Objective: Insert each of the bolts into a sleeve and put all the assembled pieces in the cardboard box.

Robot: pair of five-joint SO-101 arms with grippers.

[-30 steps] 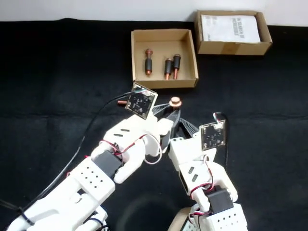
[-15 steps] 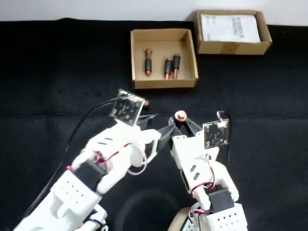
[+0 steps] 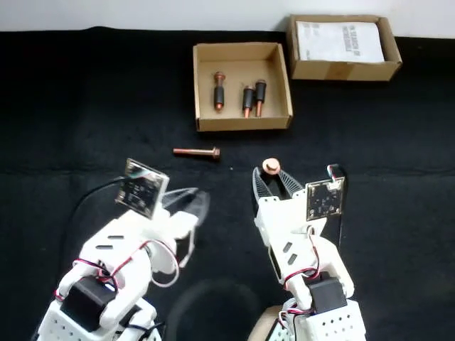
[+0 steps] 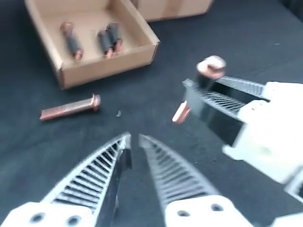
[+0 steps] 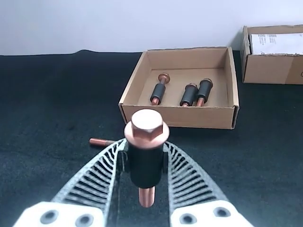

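The right hand (image 3: 272,181) is hovering above the middle of the table (image 3: 85,106), pointing toward the far edge, with its fingers closed on a black sleeve (image 5: 144,165). The sleeve is standing upright between the fingers. A copper bolt (image 5: 147,126) is sitting inside it, with the head sticking out of the top and the tip poking out below.

The left hand (image 4: 134,139) is hanging beside it toward the near left corner, well apart. It is angled toward the right hand, and its fingers are leaving only a narrow gap.

A loose bolt (image 3: 196,151) is lying flat on the table, just on the near side of the cardboard box (image 3: 242,122), by its left corner. The box is sitting near the far edge and is holding three assembled pieces (image 3: 248,101). A second box (image 3: 341,69) with a sheet of paper (image 3: 340,41) is sitting just to its right.
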